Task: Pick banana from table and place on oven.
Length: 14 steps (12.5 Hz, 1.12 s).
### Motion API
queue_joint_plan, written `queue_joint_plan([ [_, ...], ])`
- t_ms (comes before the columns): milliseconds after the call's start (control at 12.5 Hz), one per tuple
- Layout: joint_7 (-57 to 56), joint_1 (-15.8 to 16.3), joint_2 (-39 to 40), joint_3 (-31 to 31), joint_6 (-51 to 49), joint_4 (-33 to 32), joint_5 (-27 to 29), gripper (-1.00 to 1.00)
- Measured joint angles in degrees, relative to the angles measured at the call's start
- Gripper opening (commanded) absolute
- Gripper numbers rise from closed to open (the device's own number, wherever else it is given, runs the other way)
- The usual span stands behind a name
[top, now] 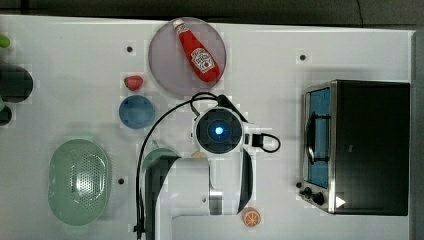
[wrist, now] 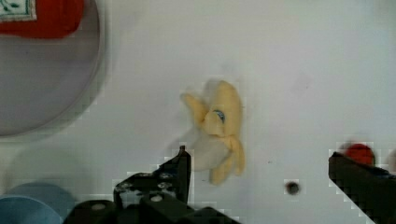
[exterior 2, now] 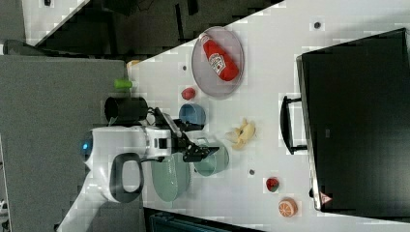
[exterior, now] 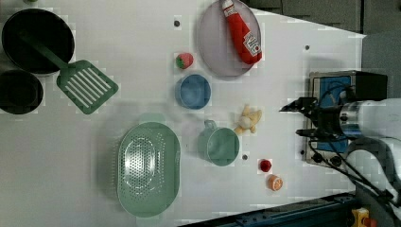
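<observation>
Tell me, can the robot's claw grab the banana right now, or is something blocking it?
Probably yes. The gripper is open, and the wrist view shows the banana lying by itself on the white table just ahead of the fingers. The green cup and blue bowl sit apart from it, so nothing seems to block the way.

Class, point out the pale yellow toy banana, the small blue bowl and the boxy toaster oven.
Pale yellow toy banana (wrist: 223, 125): wrist view, middle.
Small blue bowl (exterior: 193, 91): left view, inside.
Boxy toaster oven (exterior 2: 360, 121): right view, black top.

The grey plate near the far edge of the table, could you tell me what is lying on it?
A red ketchup bottle lies flat across the grey plate. The patch of plate under the bottle is covered, so anything beneath cannot be seen.
</observation>
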Motion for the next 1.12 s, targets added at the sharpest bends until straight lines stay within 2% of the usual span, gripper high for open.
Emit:
queue_joint_plan([
  [160, 0.1, -0.2, 2.7, 0.8, 7.6, -3.6, 0.5, 1.00],
  [320, 0.1, 0.1, 7.7, 0.9, 10.8, -5.3, 0.2, 1.00],
  [480, 0.1, 0.0, 12.9, 1.5, 14.9, -5.0, -0.9, 1.00],
  [640, 0.1, -0.2, 17.2, 2.2, 17.3, -4.8, 0.4, 1.00],
  [720, 0.1, 0.1, 18.8, 2.5, 18.2, -4.8, 0.4, 0.92],
  [1120, 0.1, 0.3, 19.9, 5.2, 23.6, -5.5, -0.7, -0.27],
])
